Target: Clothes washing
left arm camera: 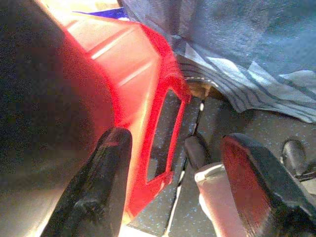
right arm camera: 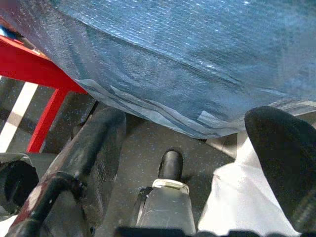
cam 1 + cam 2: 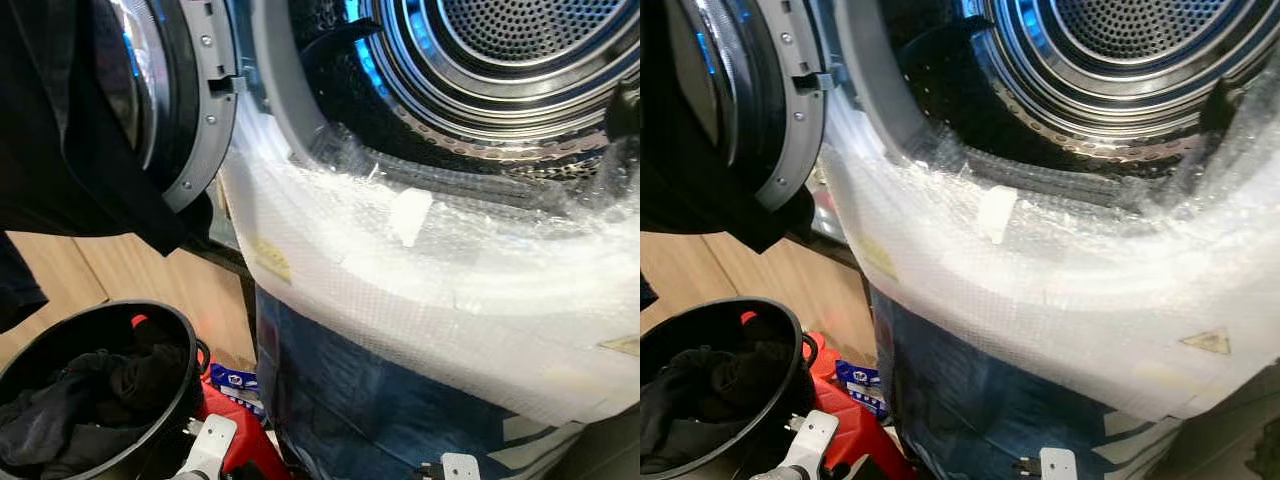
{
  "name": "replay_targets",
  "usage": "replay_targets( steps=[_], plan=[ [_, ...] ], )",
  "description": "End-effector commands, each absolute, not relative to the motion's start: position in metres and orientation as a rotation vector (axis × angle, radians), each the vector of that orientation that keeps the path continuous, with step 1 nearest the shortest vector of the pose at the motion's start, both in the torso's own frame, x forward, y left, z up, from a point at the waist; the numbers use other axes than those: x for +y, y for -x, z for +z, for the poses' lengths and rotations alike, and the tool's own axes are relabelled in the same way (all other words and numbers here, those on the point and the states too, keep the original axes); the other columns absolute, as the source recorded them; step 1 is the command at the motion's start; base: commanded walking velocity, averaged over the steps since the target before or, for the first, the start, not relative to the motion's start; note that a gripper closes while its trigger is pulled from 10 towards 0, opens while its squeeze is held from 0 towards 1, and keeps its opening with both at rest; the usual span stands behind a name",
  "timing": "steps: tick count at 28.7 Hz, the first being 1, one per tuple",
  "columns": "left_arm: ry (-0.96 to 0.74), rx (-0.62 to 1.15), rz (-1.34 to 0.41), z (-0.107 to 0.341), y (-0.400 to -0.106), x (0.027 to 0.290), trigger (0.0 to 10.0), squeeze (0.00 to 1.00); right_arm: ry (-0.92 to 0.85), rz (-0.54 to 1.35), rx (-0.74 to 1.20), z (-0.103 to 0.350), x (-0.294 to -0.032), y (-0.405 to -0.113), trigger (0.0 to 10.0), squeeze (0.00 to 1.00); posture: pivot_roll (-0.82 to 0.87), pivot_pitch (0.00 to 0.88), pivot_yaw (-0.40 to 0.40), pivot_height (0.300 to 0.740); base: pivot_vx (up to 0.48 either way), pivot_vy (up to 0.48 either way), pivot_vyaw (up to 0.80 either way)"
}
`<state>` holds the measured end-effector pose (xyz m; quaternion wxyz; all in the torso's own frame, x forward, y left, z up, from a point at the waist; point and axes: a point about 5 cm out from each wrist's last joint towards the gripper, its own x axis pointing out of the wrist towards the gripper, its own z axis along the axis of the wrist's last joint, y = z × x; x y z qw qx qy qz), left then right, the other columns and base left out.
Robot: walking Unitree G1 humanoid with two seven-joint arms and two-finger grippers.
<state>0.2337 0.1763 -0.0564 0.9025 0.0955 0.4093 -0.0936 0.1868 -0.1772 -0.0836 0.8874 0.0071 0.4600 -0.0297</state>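
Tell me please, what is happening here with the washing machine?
The robot stands close before a front-loading washing machine whose front is wrapped in bubble wrap. The door hangs open on the left, and the drum looks empty from here. A black bucket of dark clothes sits low on the left, beside a red object. Both arms hang low: the left claw is open near the red object, and the right claw is open, holding nothing.
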Motion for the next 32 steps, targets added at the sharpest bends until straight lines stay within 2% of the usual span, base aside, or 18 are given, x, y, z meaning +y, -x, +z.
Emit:
replay_targets(
  steps=[1, 8, 16, 18, 21, 24, 29, 32],
  plan=[
    [-0.198, 0.849, -0.210, -0.056, -0.234, 0.175, 10.0, 0.00, -0.012, -0.063, 0.963, -0.085, -0.179, -0.182, 10.0, 0.00, 0.10, 0.000, 0.024, 0.740, 0.000, 0.000, 0.00],
    [-0.230, 0.812, -0.367, -0.051, -0.243, 0.153, 10.0, 0.00, 0.005, -0.071, 0.968, -0.085, -0.186, -0.181, 10.0, 0.00, 0.10, 0.000, 0.018, 0.740, 0.000, 0.000, 0.00],
    [-0.241, 0.635, -0.569, -0.024, -0.272, 0.116, 10.0, 0.00, 0.023, -0.054, 0.978, -0.086, -0.185, -0.179, 10.0, 0.00, 0.11, 0.000, 0.021, 0.740, 0.000, 0.000, 0.00],
    [-0.244, 0.555, -0.657, -0.012, -0.280, 0.098, 10.0, 0.00, 0.016, -0.052, 0.984, -0.088, -0.183, -0.177, 10.0, 0.00, 0.11, 0.000, 0.036, 0.740, 0.000, 0.000, 0.00],
    [-0.283, 0.475, -0.688, -0.003, -0.285, 0.091, 10.0, 0.00, 0.011, -0.051, 0.986, -0.089, -0.180, -0.175, 10.0, 0.00, 0.11, 0.000, 0.045, 0.740, 0.000, 0.000, 0.00],
    [-0.219, 0.248, -0.678, 0.031, -0.302, 0.078, 10.0, 0.00, -0.004, -0.060, 0.991, -0.090, -0.179, -0.172, 10.0, 0.00, 0.12, 0.000, 0.049, 0.740, 0.000, 0.000, 0.00],
    [-0.271, 0.077, -0.756, 0.059, -0.300, 0.064, 10.0, 0.00, 0.002, -0.045, 1.010, -0.093, -0.175, -0.165, 10.0, 0.00, 0.14, 0.010, 0.051, 0.740, 0.000, 0.000, 0.00],
    [-0.304, 0.006, -0.737, 0.080, -0.294, 0.068, 10.0, 0.00, -0.003, -0.047, 1.009, -0.094, -0.174, -0.165, 10.0, 0.00, 0.13, 0.016, 0.064, 0.740, 0.000, 0.000, 0.00]
  ],
)
